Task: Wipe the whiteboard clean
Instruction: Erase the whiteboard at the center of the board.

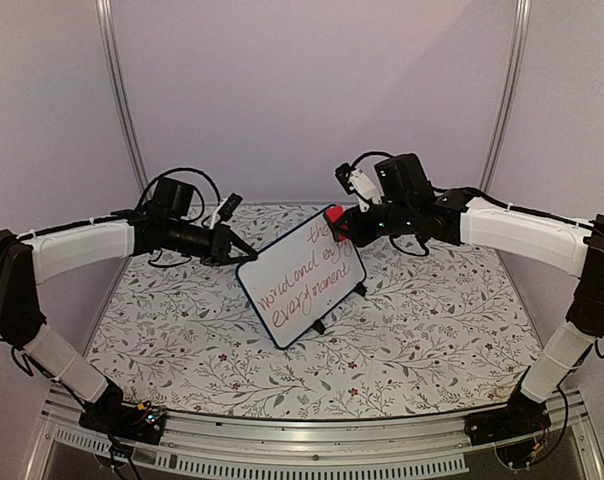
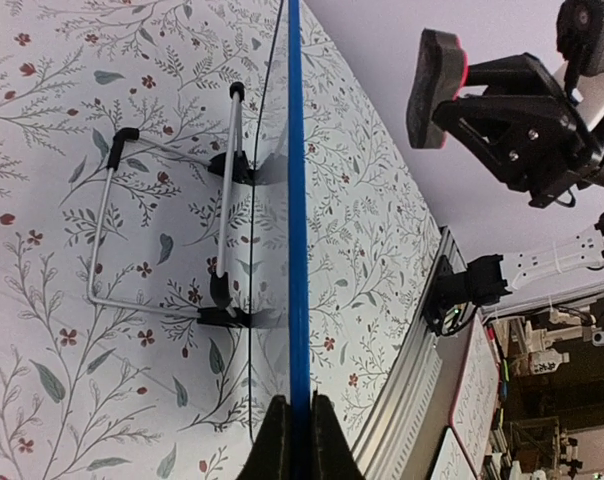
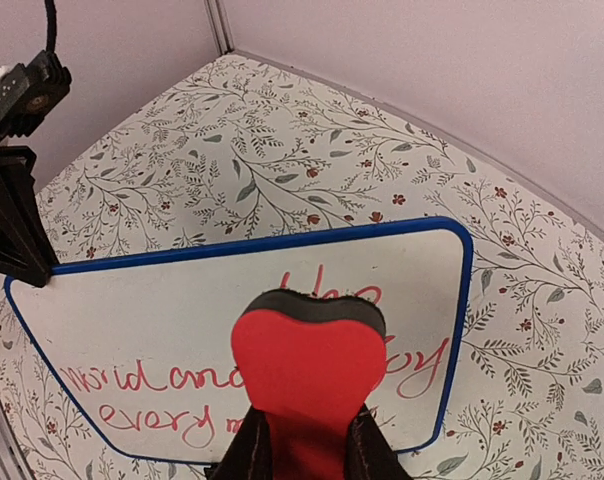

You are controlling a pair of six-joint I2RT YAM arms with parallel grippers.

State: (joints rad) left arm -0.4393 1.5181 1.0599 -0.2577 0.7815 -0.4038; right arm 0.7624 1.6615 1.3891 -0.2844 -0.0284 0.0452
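Pinching whiteboard (image 1: 300,276) (left end effector (image 2: 299,408)), right end effector (image 3: 309,445) clasping eraser (image 3: 307,365)

— What colours on the whiteboard (image 1: 300,275)?
— White face, dark blue frame, red handwriting.
— The eraser (image 3: 307,360) by the whiteboard's top corner?
— Red, with a dark felt layer.
— The worktop (image 1: 432,320) under the whiteboard?
— White, grey leafy sprigs, small red flowers.
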